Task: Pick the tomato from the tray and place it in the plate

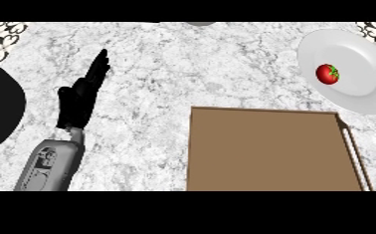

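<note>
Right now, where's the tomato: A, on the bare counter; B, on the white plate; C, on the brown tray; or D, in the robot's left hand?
B: the tomato lies on the white plate, beyond the brown tray, while the left hand rests open far to the left.

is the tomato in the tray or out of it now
Out of it. The tomato lies on the white plate at the upper right, apart from the brown tray, which shows nothing on it.
</note>
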### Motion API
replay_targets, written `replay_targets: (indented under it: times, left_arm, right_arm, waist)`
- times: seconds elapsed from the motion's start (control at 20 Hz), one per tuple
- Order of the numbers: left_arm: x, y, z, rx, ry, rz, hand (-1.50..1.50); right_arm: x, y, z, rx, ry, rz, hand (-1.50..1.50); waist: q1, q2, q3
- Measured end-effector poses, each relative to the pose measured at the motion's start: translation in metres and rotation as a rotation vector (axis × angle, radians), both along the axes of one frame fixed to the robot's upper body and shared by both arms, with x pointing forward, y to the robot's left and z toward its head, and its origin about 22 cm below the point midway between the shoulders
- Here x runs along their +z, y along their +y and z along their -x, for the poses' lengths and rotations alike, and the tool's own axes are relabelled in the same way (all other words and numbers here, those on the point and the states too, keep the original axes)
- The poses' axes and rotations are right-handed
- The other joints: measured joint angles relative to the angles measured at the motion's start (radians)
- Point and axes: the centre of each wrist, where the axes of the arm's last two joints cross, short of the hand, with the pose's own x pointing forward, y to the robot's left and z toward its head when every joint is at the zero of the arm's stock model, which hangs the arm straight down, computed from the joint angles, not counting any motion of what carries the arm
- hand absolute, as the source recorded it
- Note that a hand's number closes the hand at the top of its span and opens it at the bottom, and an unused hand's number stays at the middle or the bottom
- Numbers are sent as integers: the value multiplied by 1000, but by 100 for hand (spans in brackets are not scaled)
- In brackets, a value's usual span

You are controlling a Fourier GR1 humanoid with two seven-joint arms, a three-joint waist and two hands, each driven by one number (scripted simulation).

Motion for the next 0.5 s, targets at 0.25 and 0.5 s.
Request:
replay_targets:
  times: [0.25,0.5]
  left_arm:
    - [3,-1,-1,-2,0,5,0]
    - [1,-1,-3,-7,-6,7,0]
  right_arm:
    - [12,-41,40,-58,-22,-42,-150]
    - [20,-64,67,-50,-13,-45,-150]
  waist:
    - [-1,3,2]
    - [2,7,4]
